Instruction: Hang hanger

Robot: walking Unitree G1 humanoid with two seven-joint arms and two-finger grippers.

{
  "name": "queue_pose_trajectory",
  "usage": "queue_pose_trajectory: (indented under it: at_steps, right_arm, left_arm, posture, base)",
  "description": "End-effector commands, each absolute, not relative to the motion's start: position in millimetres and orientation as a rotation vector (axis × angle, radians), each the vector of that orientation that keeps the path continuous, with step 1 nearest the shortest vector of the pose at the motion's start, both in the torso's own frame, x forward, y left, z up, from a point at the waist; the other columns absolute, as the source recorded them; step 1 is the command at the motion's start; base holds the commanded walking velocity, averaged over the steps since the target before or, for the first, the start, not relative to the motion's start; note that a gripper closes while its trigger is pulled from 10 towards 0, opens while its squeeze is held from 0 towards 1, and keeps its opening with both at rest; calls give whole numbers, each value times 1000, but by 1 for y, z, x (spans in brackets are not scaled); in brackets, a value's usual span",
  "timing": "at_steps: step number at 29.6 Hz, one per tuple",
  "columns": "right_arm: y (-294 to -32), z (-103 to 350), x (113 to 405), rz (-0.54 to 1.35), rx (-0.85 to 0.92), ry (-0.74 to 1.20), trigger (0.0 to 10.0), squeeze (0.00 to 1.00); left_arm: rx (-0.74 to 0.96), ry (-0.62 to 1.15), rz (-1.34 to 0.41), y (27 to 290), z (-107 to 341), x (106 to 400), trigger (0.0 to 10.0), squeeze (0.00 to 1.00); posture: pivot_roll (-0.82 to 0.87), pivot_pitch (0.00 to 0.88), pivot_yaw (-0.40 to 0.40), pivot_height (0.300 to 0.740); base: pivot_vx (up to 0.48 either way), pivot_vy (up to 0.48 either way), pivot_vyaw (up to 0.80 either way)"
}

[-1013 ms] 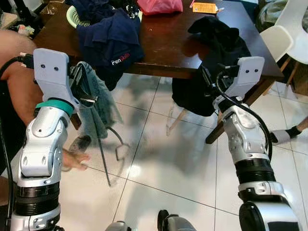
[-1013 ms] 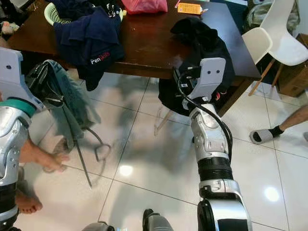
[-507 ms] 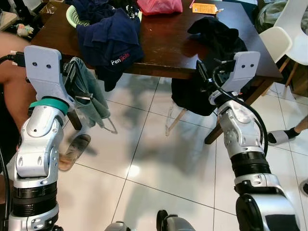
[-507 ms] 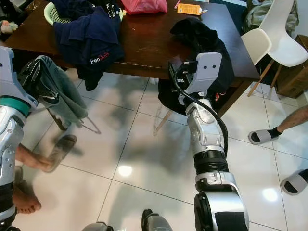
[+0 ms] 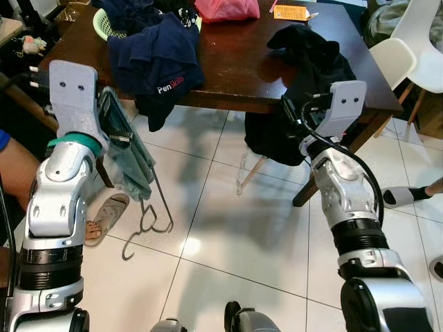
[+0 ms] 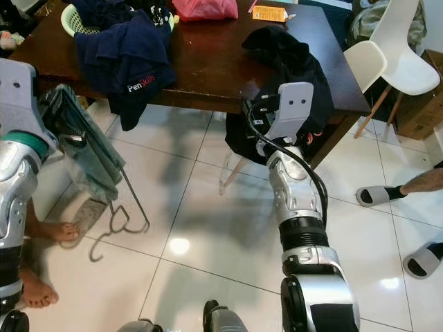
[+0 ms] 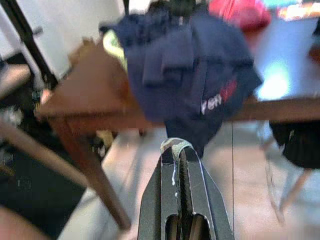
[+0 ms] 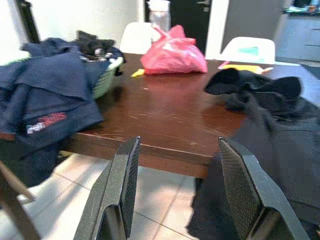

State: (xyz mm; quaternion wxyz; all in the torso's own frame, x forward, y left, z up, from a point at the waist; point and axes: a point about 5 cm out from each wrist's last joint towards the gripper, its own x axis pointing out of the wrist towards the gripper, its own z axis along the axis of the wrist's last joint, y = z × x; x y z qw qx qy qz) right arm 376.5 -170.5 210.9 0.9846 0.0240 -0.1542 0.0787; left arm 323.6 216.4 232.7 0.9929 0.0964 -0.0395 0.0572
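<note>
My left gripper (image 5: 119,135) is raised at the left, shut on a grey-green garment (image 5: 130,162) that hangs from it. In the left wrist view its fingers (image 7: 165,180) pinch a fold of the cloth (image 7: 175,145). A thin wire hanger (image 5: 164,206) dangles out of the garment, and its hook (image 5: 129,250) hangs close to the tiled floor. My right gripper (image 8: 180,170) is held up near the table's front edge, open, with nothing between its fingers (image 8: 122,185).
A dark wooden table (image 5: 242,62) ahead holds a navy garment (image 5: 156,55), a green basket (image 5: 105,24) and a pink bag (image 5: 228,8). A black garment (image 5: 311,62) drapes over its edge. White chairs (image 5: 398,55) stand at the right. A person's foot (image 6: 59,232) and a sandal (image 5: 111,214) are at the left.
The garment and hanger have swung in my left gripper; the hanger now hangs lower, hook near the floor. The person's leg at the left has drawn back. My right gripper is unchanged.
</note>
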Motion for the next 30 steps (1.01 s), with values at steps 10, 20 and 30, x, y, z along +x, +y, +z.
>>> queue_pose_trajectory:
  at_steps: [10,20,30]
  right_arm:
    - [-197,198,373,-20,140,-234,10000,0]
    - [-195,199,374,-60,206,-246,10000,0]
    - [-178,221,369,61,169,-362,10000,0]
  left_arm:
    - [126,92,87,200,209,327,10000,0]
    - [449,10,56,207,197,330,10000,0]
    - [353,-208,-71,212,241,316,10000,0]
  posture:
    - [77,142,-33,740]
    - [98,123,-29,740]
    - [98,118,-23,740]
  base:
    - [0,0,0]
    - [0,0,0]
    - [0,0,0]
